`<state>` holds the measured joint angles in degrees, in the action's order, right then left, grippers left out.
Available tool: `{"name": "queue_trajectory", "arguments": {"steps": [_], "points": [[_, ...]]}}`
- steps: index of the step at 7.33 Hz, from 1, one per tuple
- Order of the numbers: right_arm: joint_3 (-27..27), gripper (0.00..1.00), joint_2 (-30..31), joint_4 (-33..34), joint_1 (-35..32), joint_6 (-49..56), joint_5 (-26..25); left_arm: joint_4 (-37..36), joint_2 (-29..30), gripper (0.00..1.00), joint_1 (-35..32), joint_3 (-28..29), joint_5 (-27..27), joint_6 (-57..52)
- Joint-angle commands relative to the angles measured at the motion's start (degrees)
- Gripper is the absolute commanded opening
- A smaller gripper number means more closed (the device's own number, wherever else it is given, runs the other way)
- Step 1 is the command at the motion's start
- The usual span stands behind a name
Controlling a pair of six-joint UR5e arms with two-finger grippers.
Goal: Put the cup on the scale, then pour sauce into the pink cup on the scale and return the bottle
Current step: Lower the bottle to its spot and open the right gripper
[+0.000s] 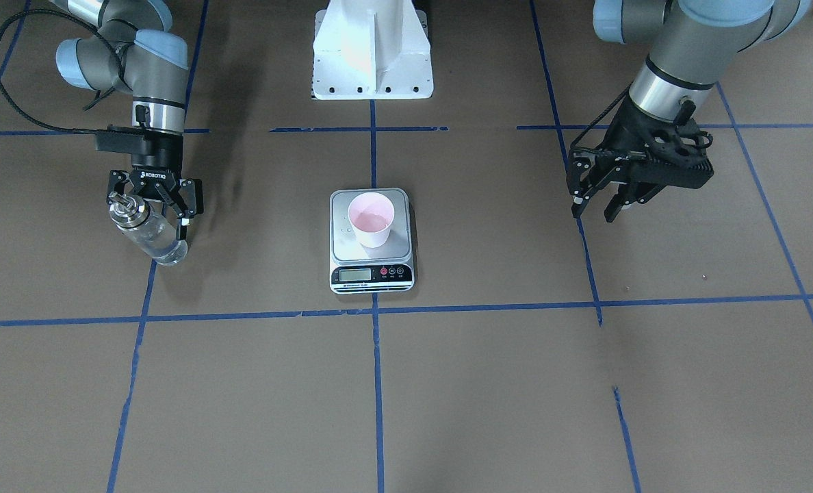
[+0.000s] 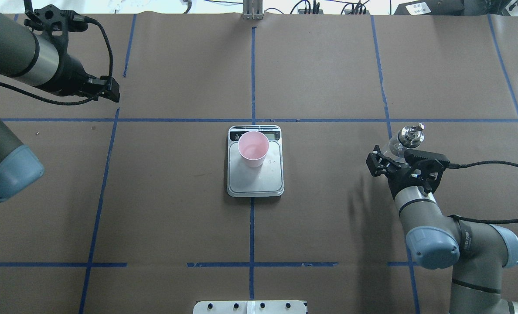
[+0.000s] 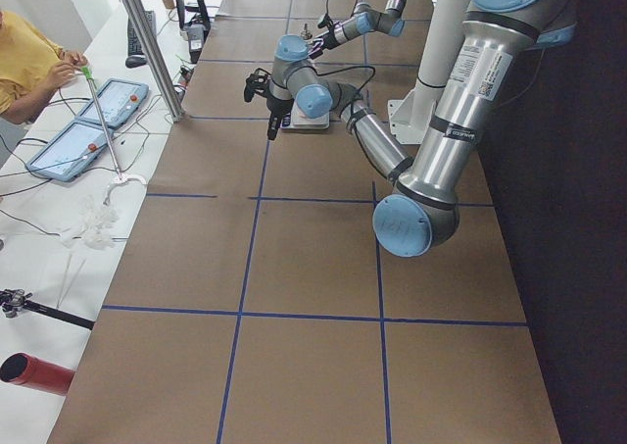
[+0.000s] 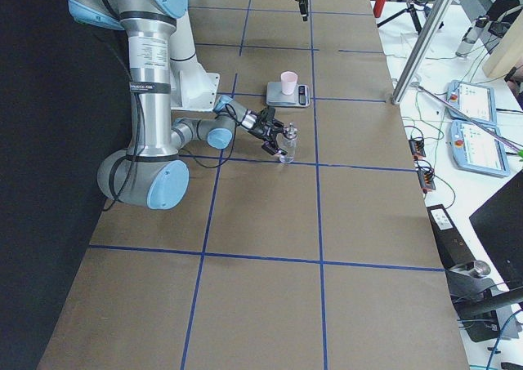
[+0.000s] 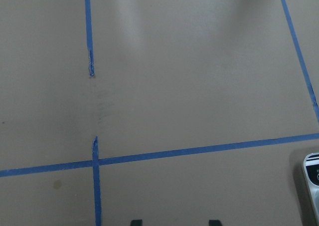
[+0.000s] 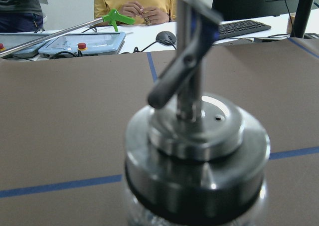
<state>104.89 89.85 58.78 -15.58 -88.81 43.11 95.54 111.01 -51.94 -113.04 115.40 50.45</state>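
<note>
saw one bottle upright, spout up, between released right fingers; one cup, one scale; left fingers spread.

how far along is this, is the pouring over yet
Done: the small pale pink cup sits on the silver steel kitchen scale, and droplets on the platform suggest pouring is over. In hand: the clear glass bottle with metal spout stands upright on the table, right gripper open around its neck. Left: backing that arm away. The left gripper is open and empty.
</note>
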Motion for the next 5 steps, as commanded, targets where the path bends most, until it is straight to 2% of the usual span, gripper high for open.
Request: {"name": "queue_trajectory", "arguments": {"steps": [1,3,4,5], "points": [[2.6,1.0,4.6,-0.1,5.1,-2.2,-2.8,0.0,0.0,0.54,0.0,-0.1,0.0,0.0],[7.9,1.0,9.4,-0.1,7.7,-2.2,-2.3,-0.1,0.0,0.54,0.0,-0.6,0.0,0.1],[9.5,1.0,13.9,-0.3,7.8,-2.1,-0.2,-0.1,-0.1,0.54,0.0,-0.5,0.0,0.0],[11.8,1.0,19.0,-4.7,7.4,-0.9,4.3,-0.1,-0.2,0.54,0.0,-0.5,0.0,0.0]]}}
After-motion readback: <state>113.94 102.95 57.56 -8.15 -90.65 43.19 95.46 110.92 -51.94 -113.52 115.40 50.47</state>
